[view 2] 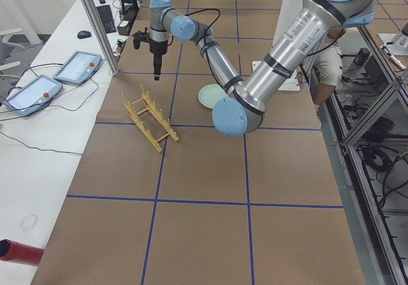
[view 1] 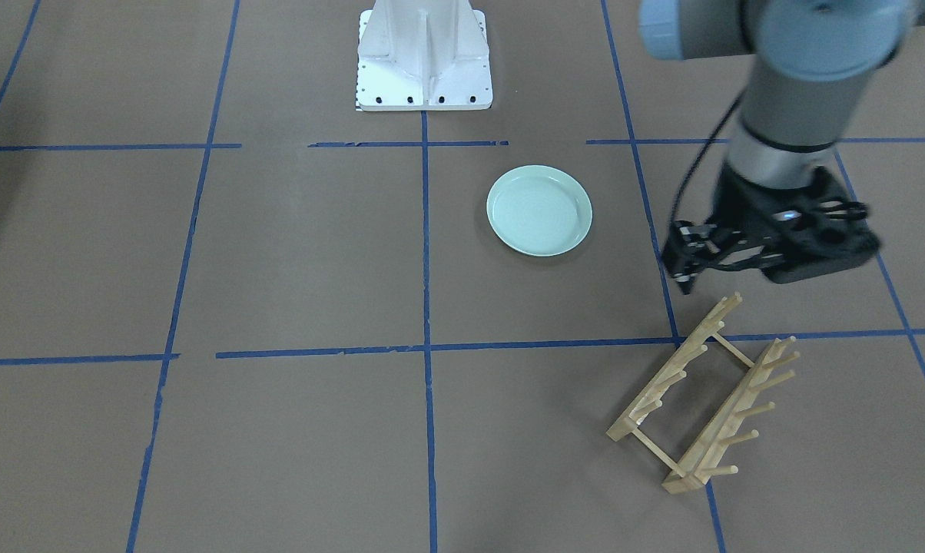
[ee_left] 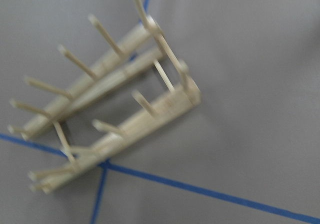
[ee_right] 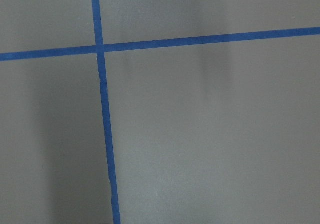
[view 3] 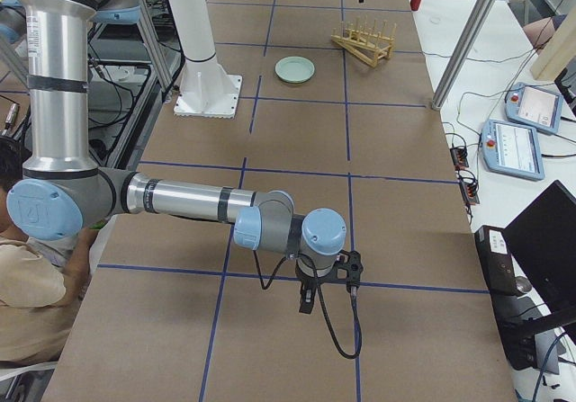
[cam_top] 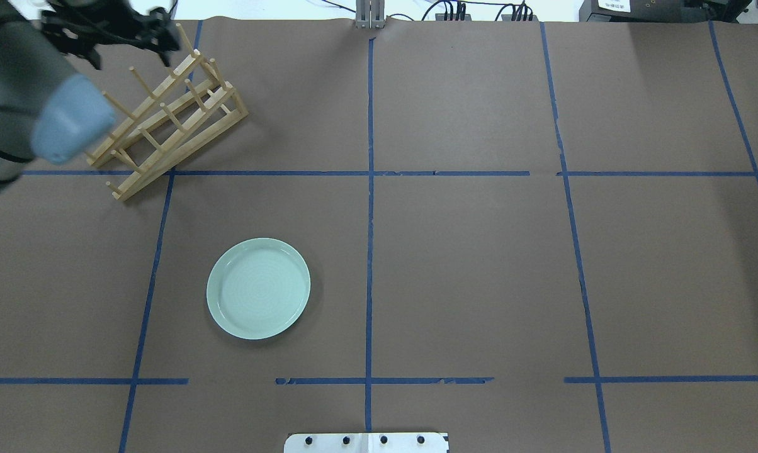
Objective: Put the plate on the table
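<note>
The pale mint-green plate [view 1: 539,211] lies flat on the brown table [view 1: 293,253], alone in a grid square; it also shows in the overhead view [cam_top: 258,288]. My left gripper [view 1: 684,261] hangs in the air beside the plate's square, over the far end of the wooden peg rack [view 1: 704,395]. It holds nothing and its jaws look open. The left wrist view shows only the rack [ee_left: 115,108]. My right gripper [view 3: 306,305] points down at bare table far from the plate; I cannot tell whether it is open or shut.
The white robot base [view 1: 424,57] stands at the table's edge behind the plate. The rack [cam_top: 165,119] lies at an angle across a blue tape line. Tablets and cables sit on side benches beyond the table.
</note>
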### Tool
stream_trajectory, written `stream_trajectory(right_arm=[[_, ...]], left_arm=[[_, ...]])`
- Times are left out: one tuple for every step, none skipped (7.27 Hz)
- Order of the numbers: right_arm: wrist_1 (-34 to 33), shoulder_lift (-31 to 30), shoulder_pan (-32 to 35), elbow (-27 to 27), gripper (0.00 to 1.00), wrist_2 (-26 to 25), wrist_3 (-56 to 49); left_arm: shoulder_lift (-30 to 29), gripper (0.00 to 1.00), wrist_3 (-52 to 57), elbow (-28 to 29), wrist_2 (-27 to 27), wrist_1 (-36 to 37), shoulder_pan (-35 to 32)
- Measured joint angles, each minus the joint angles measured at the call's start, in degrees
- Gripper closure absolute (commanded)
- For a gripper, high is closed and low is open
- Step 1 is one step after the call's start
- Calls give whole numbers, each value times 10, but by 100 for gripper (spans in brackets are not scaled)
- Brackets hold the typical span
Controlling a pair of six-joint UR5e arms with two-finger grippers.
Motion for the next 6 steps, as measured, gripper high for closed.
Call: stream_trajectory(right_arm=[[0, 0, 0, 0, 0, 0, 0], [0, 0, 0, -1, 0, 0, 0], [0, 0, 0, -1, 0, 0, 0], [0, 0, 0, -1, 0, 0, 0], [0, 0, 0, -1, 0, 0, 0], [0, 0, 0, -1, 0, 0, 0]], left_arm=[[64, 0, 121, -21, -50, -7, -82], [133, 0, 245, -36, -76, -9, -150], [203, 0, 364, -35, -87, -11, -203], [269, 0, 481, -18, -106, -12, -259], [324, 0, 566, -1, -139, -11, -304], [368, 0, 604, 9, -163, -11, -326]])
